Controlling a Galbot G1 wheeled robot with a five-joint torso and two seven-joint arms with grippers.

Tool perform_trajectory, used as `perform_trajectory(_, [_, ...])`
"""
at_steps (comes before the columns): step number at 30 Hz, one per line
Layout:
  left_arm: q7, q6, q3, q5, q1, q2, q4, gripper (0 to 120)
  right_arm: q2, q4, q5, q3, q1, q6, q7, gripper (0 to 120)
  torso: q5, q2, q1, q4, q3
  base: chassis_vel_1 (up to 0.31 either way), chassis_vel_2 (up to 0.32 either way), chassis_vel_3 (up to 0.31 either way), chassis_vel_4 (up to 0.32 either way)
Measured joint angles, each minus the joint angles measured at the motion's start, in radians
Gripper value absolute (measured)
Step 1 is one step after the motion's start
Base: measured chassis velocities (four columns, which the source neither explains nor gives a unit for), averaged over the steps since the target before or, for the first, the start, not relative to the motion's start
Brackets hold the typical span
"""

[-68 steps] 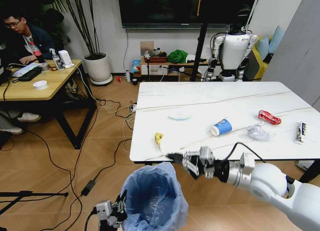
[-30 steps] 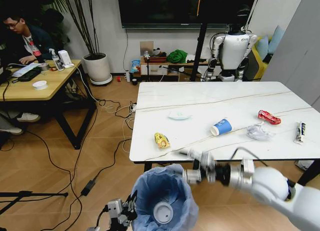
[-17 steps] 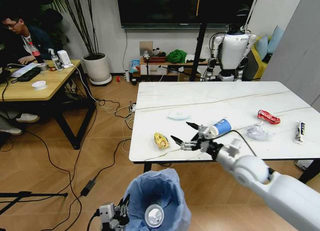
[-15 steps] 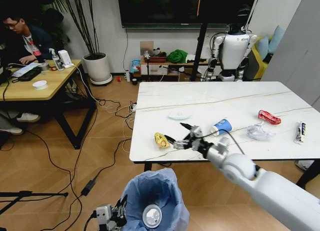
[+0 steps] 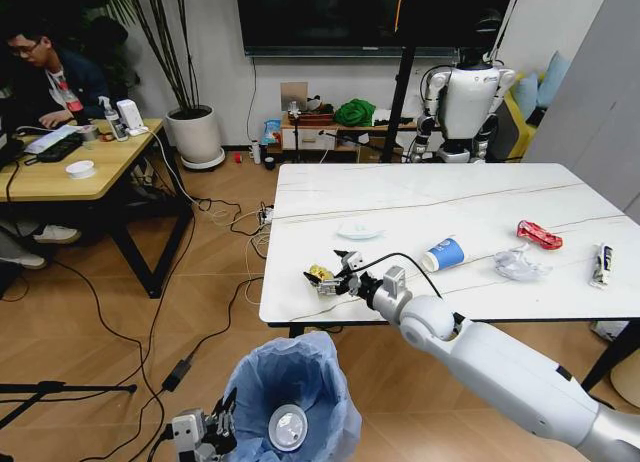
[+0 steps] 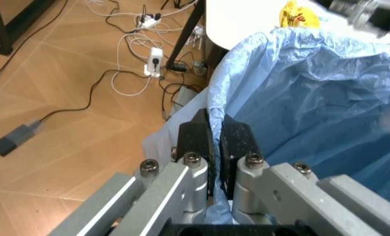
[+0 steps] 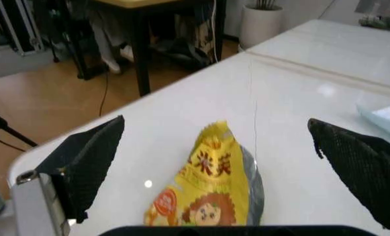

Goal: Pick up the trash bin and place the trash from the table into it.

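The trash bin (image 5: pixel 300 387), lined with a light-blue bag, hangs low in front of the table (image 5: pixel 420 197); a white lid (image 5: pixel 287 427) lies inside it. My left gripper (image 5: pixel 205 432) is shut on the bin's frilly bag rim (image 6: pixel 211 105), seen up close at my left gripper (image 6: pixel 214 142). My right gripper (image 5: pixel 328 268) stands open around the yellow snack packet (image 5: pixel 318 274) near the table's front left corner; the packet (image 7: pixel 214 189) lies between the spread fingers (image 7: pixel 90 155). A blue-and-white cup (image 5: pixel 443 254), red wrapper (image 5: pixel 538 234), clear film (image 5: pixel 515 265), sachet (image 5: pixel 600 264) and a pale blue-and-white face mask lie on the table.
A wooden desk (image 5: pixel 70 167) stands at the left with a seated person behind it. Cables (image 5: pixel 230 222) trail over the floor between desk and table. A white humanoid robot (image 5: pixel 468 97) and a potted plant (image 5: pixel 195 132) stand at the back wall.
My right gripper left the spot above the bin, where a white lid now lies, and moved up and left to the yellow packet. The bin has shifted slightly left.
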Motion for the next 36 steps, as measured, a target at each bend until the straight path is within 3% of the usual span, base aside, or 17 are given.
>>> perform_trajectory(14, [0.000,0.000,0.004,-0.008,-0.010,0.003,-0.002,0,0.031,-0.079,0.011,-0.063,0.017,-0.012,0.006,98,-0.0001,0.000,0.000,0.0001,0.000,0.000,0.000,0.000,0.000])
perform_trajectory(18, [0.000,0.000,0.001,-0.012,-0.010,0.006,-0.002,0,0.042,-0.106,0.020,-0.075,0.032,-0.006,0.003,82,-0.0001,0.000,0.000,0.0001,0.000,0.000,0.000,0.000,0.000])
perform_trajectory(23, [0.000,0.000,-0.005,-0.020,-0.011,0.009,-0.003,0,0.044,-0.120,0.020,-0.085,0.041,-0.001,-0.001,71,0.0000,0.000,0.000,0.0001,0.000,0.000,0.000,0.000,0.000])
perform_trajectory(28, [-0.001,0.000,-0.012,-0.030,-0.018,0.023,-0.004,0,0.044,-0.125,0.022,-0.087,0.044,0.005,-0.003,46,0.0000,0.000,0.000,0.0001,0.000,0.000,0.000,0.000,0.000])
perform_trajectory(36, [-0.003,0.002,-0.002,-0.039,-0.037,0.031,0.007,0,0.031,-0.124,0.034,-0.087,0.048,0.013,-0.019,20,0.0001,0.000,0.000,0.0001,0.000,0.000,0.000,0.000,0.000])
